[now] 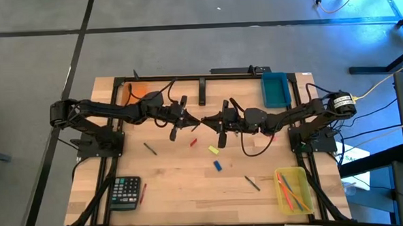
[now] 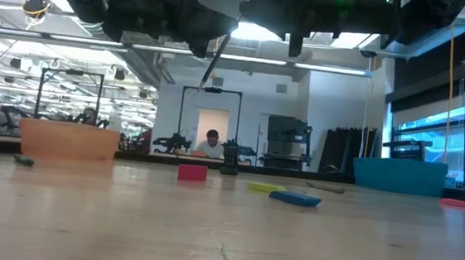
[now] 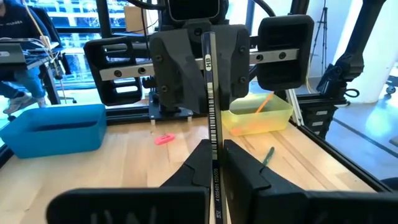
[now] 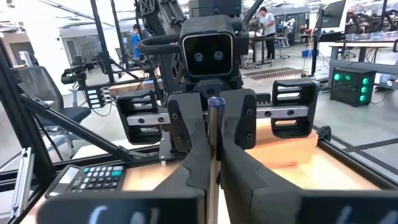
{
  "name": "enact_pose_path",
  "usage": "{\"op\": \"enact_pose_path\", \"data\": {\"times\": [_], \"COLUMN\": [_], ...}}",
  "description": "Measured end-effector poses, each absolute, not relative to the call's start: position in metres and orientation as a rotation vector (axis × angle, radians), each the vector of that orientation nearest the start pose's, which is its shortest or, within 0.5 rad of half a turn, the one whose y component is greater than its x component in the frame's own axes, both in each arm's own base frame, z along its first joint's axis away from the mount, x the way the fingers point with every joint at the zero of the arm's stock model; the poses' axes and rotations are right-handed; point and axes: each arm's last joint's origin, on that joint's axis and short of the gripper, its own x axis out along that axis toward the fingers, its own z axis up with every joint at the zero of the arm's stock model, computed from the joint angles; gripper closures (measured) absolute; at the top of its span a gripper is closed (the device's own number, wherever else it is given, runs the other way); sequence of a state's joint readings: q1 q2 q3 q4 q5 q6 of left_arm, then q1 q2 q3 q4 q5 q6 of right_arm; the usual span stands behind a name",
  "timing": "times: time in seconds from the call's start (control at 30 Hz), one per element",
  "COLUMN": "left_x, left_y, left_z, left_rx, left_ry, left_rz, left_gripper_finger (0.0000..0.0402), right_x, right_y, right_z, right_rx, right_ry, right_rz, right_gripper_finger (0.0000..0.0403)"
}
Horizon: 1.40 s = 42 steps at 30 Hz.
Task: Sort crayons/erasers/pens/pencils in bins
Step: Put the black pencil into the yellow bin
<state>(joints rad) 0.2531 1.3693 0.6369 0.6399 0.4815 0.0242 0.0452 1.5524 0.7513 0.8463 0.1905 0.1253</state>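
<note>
Table (image 1: 191,188): both arms are stretched in over the middle, claws nose to nose, well above the wood.

Yellow bin (image 1: 291,169): sits behind your right claw (image 4: 214,152), back past that arm's base at the near corner, with long sticks already in it. It's well apart from the left claw (image 3: 214,152), so the right arm is clearly the nearer one for the drop.

Claws: both are pressed together on the same pencil (image 3: 210,93). The left pinches it between its fingertips, and the right clamps it from the opposite side. It's a mid-air handover with two grips on one stick.

Pencil: it's off the table and caught between the two facing claws. Its long axis runs steep and across both claws' reach lines, not along them. In the low view it slants with the lower end hanging below the claws. One blunt end pokes just past the right claw's fingers.

My read: spread the left claw first, or the pencil gets wrenched between two grips. Then swing the right back to the yellow bin and level the pencil before you let go.
</note>
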Motion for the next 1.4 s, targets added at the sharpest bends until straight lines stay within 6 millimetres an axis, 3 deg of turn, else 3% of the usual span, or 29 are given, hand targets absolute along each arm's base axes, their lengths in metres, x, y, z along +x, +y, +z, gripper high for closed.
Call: {"op": "enact_pose_path", "data": {"times": [0.23, 0.6, 0.83, 0.93, 1.1, 1.23, 1.4], "left_x": [0.277, 0.277, 0.277, 0.277, 0.275, 0.273, 0.272], "left_y": [0.059, 0.059, 0.061, 0.062, 0.066, 0.071, 0.072], "left_z": [0.234, 0.232, 0.232, 0.232, 0.226, 0.222, 0.221], "left_rx": [-0.032, -0.052, -0.053, -0.052, -0.014, 0.039, 0.056], "left_ry": [0.088, 0.114, 0.115, 0.117, 0.171, 0.211, 0.218], "left_rz": [-0.183, -0.175, -0.144, -0.121, -0.100, -0.091, -0.088], "left_gripper_finger": [0.0378, 0.0277, 0.0258, 0.0256, 0.0257, 0.0257, 0.0259], "right_x": [0.325, 0.324, 0.307, 0.295, 0.272, 0.254, 0.228], "right_y": [0.009, 0.008, 0.007, 0.006, 0.005, 0.006, 0.016], "right_z": [0.238, 0.237, 0.250, 0.264, 0.297, 0.327, 0.330], "right_rx": [0.131, 0.132, 0.200, 0.260, 0.405, 0.551, 0.769], "right_ry": [-0.055, -0.038, 0.060, 0.183, 0.575, 0.788, 1.090], "right_rz": [-0.149, -0.177, -0.216, -0.253, -0.379, -0.438, -0.470], "right_gripper_finger": [0.0377, 0.0376, 0.0376, 0.0376, 0.0376, 0.0376, 0.0376]}}
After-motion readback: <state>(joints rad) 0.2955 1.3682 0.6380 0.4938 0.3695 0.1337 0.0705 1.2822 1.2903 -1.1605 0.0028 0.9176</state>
